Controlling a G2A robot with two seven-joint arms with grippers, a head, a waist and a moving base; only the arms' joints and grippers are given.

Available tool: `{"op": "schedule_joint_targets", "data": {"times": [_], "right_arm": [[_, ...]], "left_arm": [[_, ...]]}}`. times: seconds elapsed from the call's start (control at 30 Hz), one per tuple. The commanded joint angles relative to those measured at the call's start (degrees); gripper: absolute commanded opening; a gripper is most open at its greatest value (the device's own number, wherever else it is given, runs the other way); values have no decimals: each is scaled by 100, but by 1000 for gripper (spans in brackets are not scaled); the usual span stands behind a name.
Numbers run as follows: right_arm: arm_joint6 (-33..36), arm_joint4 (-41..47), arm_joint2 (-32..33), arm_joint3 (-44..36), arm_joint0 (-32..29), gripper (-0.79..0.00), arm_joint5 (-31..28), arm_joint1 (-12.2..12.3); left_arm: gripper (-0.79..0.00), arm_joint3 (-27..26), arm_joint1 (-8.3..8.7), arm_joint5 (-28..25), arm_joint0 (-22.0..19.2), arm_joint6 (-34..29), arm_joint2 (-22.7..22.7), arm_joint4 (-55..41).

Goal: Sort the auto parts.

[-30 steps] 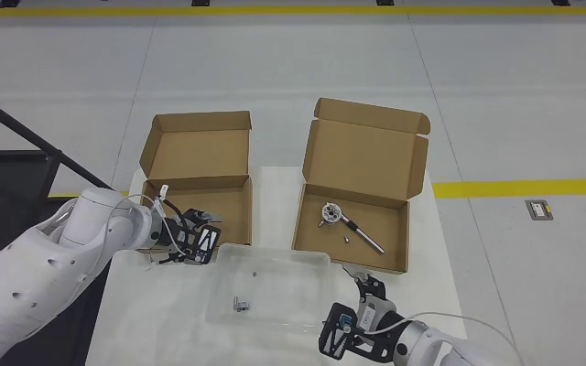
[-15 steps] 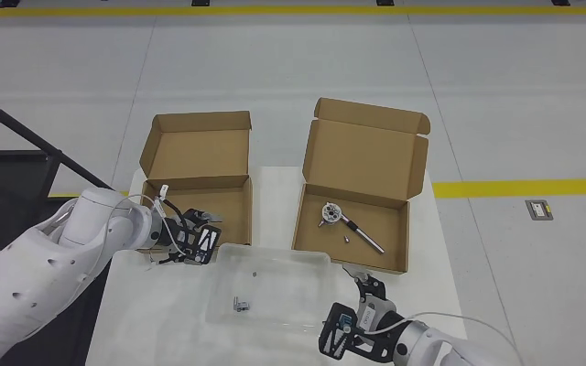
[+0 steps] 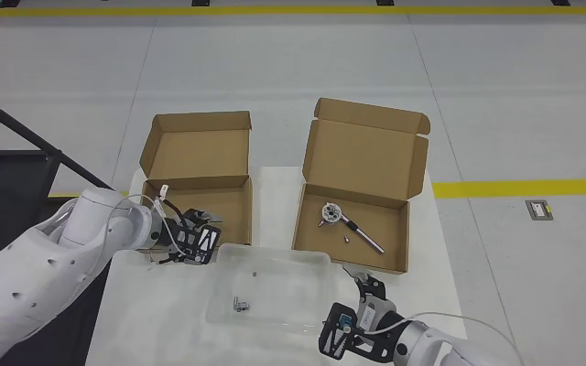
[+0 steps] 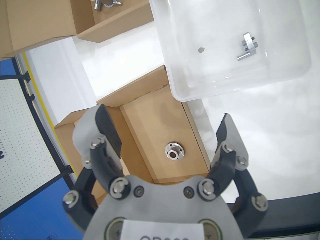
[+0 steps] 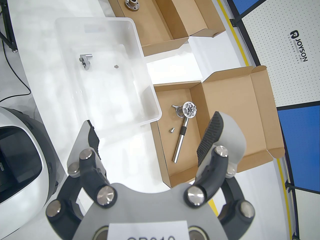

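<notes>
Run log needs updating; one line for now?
left gripper open over brown cardboard box; right gripper open; small metal bracket in clear plastic bin

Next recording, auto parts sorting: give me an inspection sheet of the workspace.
Surface: white table carrying two open cardboard boxes and a clear bin.
Job's things: left box holds a flanged bushing; right box a disc-headed part, rod, small screw; bin a bracket and tiny piece.
Clutter: nothing seen.
Grippers: left gripper open above the left box; right gripper open near the right box's front; both empty.
Cables: black cable, apparently on the floor beside the table.
Surroundings: grey floor, yellow line, blue-and-white panels.
</notes>
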Motion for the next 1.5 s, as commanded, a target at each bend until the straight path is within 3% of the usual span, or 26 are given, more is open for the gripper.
{"op": "schedule_joint_targets", "data": {"times": [0.0,0.27,0.47,1.07,1.13,1.23,1.47], "right_arm": [[0,0,0,0,0,0,0,0],[0,0,0,0,0,0,0,0],[0,0,0,0,0,0,0,0],[0,0,0,0,0,0,0,0],[0,0,0,0,0,0,0,0],[0,0,0,0,0,0,0,0],[0,0,0,0,0,0,0,0]], "left_arm": [[0,-78,9,6,14,67,-38,-5],[0,-411,43,-136,8,430,72,68],[0,-519,3,-136,13,241,300,-113],[0,-500,-13,-46,60,135,296,-284],[0,-763,-17,89,137,134,241,-424],[0,-1246,-47,-79,235,-616,331,-42],[0,-1246,-47,-79,235,-616,331,-42]]}}
